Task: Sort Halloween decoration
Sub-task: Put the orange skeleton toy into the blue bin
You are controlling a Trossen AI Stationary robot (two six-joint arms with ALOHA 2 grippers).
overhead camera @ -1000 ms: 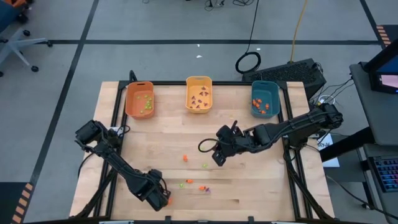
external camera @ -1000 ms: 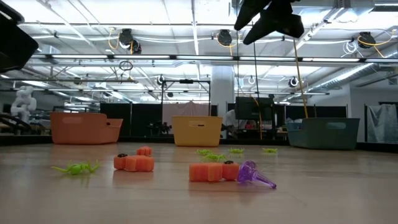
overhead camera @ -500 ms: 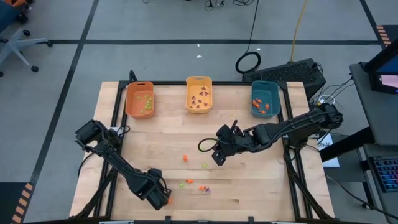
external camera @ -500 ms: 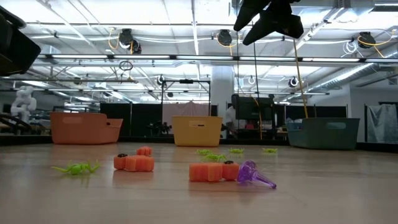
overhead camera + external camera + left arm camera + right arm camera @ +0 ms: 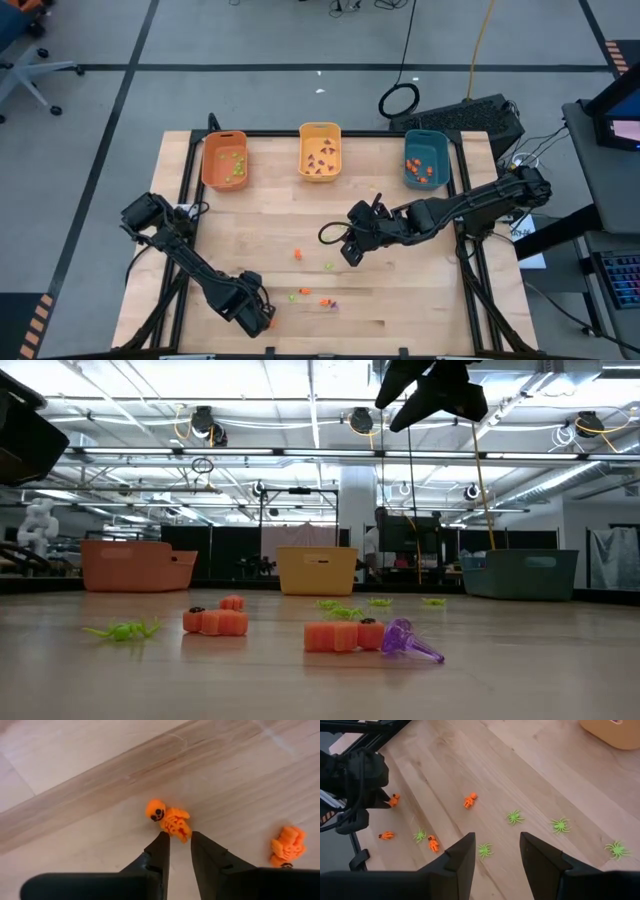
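- Since a second ago my left gripper point(image 5: 178, 841) has narrowed its fingers; neither arm has shifted over the table point(image 5: 250, 225).
- Now its two tips sit narrow, closing around the legs of an orange skeleton point(image 5: 168, 819) that lies on the wood; the head points away from the tips.
- This is at the table's near left edge.
- Another orange trinket point(image 5: 287, 846) lies apart, off to one side of that gripper.
- My right gripper point(image 5: 496, 847) hangs above mid-table, fingers apart, holding nothing.
- Beneath it lie green spiders point(image 5: 515, 817) and more orange skeletons point(image 5: 469, 800).
- Orange bin point(image 5: 224, 160), yellow bin point(image 5: 320, 152) and teal bin point(image 5: 426, 159) line the far edge, trinkets inside.
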